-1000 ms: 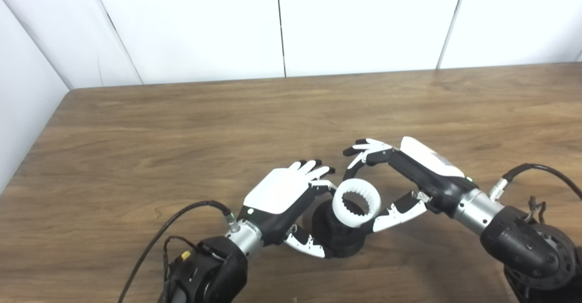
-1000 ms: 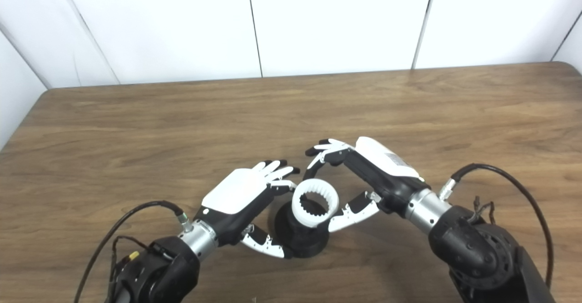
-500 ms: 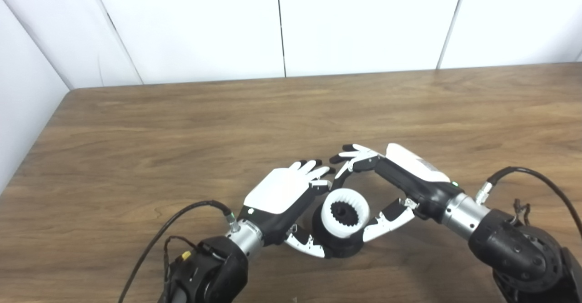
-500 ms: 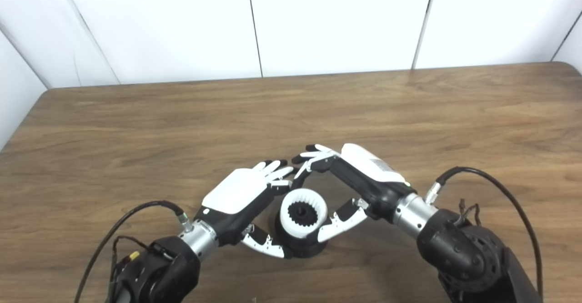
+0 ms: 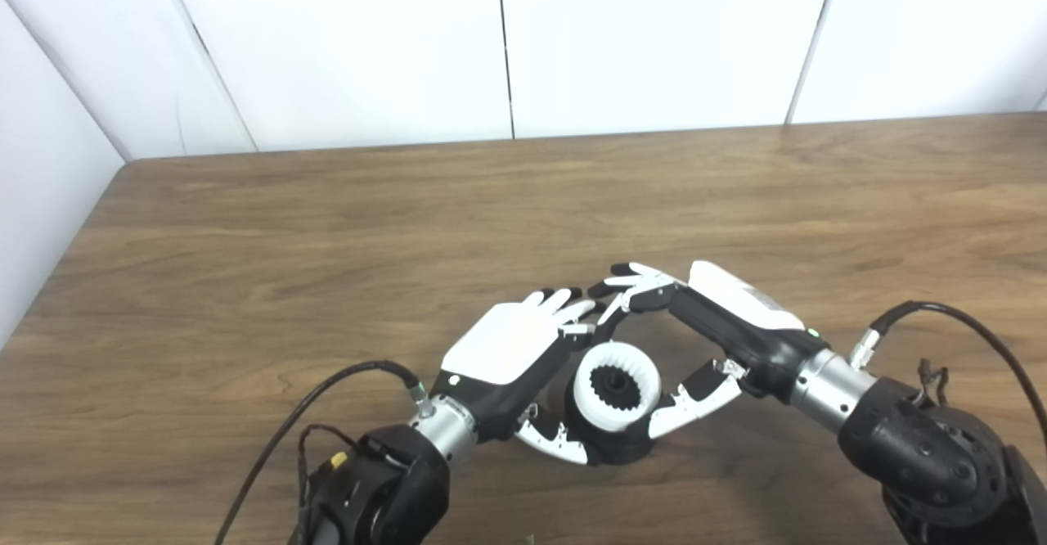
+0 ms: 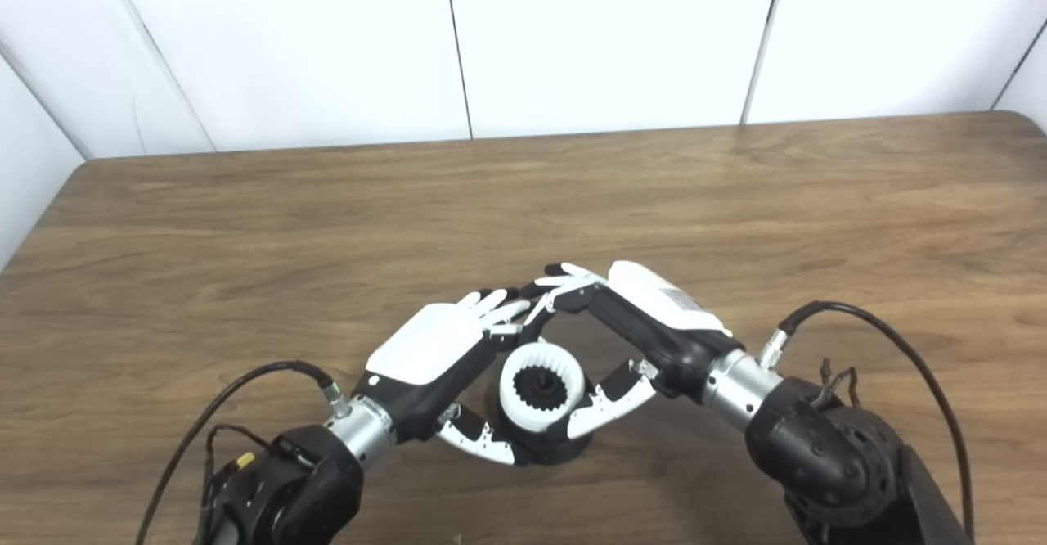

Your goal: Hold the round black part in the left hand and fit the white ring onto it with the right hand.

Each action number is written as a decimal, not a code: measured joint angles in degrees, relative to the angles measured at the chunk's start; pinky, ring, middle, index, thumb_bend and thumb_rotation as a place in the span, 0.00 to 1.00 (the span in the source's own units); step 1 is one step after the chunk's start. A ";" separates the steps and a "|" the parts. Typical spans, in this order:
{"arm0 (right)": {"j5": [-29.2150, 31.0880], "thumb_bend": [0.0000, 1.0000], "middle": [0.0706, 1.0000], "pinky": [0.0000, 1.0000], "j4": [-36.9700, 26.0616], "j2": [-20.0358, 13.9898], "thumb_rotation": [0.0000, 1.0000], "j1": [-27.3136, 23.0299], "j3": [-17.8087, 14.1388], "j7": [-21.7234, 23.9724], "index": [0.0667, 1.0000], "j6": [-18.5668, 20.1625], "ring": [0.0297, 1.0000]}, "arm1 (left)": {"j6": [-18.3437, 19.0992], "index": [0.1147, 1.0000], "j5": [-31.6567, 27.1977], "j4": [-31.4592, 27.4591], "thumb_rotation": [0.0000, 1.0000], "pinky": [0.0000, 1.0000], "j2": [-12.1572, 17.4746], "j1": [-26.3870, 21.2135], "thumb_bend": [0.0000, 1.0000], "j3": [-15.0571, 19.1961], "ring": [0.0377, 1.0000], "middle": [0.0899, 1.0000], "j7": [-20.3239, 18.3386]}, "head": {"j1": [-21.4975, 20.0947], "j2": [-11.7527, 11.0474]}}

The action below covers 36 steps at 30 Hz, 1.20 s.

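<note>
White ring [image 5: 617,386] sits on the black part [image 5: 609,443], pinched by right hand [image 5: 720,324]; left hand [image 5: 511,349] grips the part.

The white ring [image 5: 616,386] — toothed inside — sits over the round black part [image 5: 609,445], standing on its base.

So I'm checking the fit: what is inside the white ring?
Inside the white ring a black toothed hub of the round black part shows. How far down the ring sits is hidden by the ring itself.
</note>
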 measured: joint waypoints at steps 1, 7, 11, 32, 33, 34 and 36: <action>-0.05 0.52 0.85 0.80 0.01 0.00 0.16 -0.03 0.00 0.00 0.45 -0.01 0.96 | 0.00 0.67 0.00 0.00 0.22 1.00 0.00 0.01 0.91 0.00 1.00 0.94 0.01 | 0.00 0.00; -0.14 0.52 0.85 0.81 0.03 -0.02 0.16 -0.77 -0.10 0.02 0.46 -0.01 0.96 | 0.00 0.67 -0.04 0.00 0.21 1.00 0.00 0.14 0.90 -0.02 1.00 0.95 0.19 | 0.00 -0.09; -0.12 0.52 0.85 0.81 0.03 -0.07 0.16 -1.17 -0.43 0.03 0.46 0.01 0.96 | 0.10 0.67 -0.06 -0.01 0.22 1.00 -0.03 0.19 0.89 -0.02 1.00 0.95 0.19 | 0.09 0.00; 0.54 0.52 0.85 0.81 1.68 -0.43 0.16 -1.18 -1.66 0.17 0.45 0.09 0.96 | 0.46 0.66 -0.07 -0.08 0.22 1.00 -0.01 0.16 0.90 -0.02 1.00 0.95 0.11 | -0.53 1.05; 0.56 0.52 0.85 0.81 1.68 -0.43 0.16 -1.08 -1.70 0.17 0.45 0.09 0.96 | 0.49 0.66 -0.05 -0.11 0.22 1.00 -0.01 0.15 0.90 -0.02 1.00 0.95 0.06 | -0.53 1.14; 0.56 0.52 0.85 0.81 1.67 -0.43 0.16 -0.96 -1.71 0.17 0.46 0.09 0.96 | 0.53 0.66 -0.04 -0.14 0.22 1.00 -0.01 0.13 0.90 -0.01 1.00 0.95 -0.01 | -0.53 1.14; 0.56 0.52 0.85 0.81 1.67 -0.43 0.16 -0.73 -1.69 0.18 0.46 0.09 0.96 | 0.60 0.67 -0.04 -0.15 0.23 1.00 -0.01 0.09 0.90 0.00 1.00 0.95 -0.09 | -0.53 1.23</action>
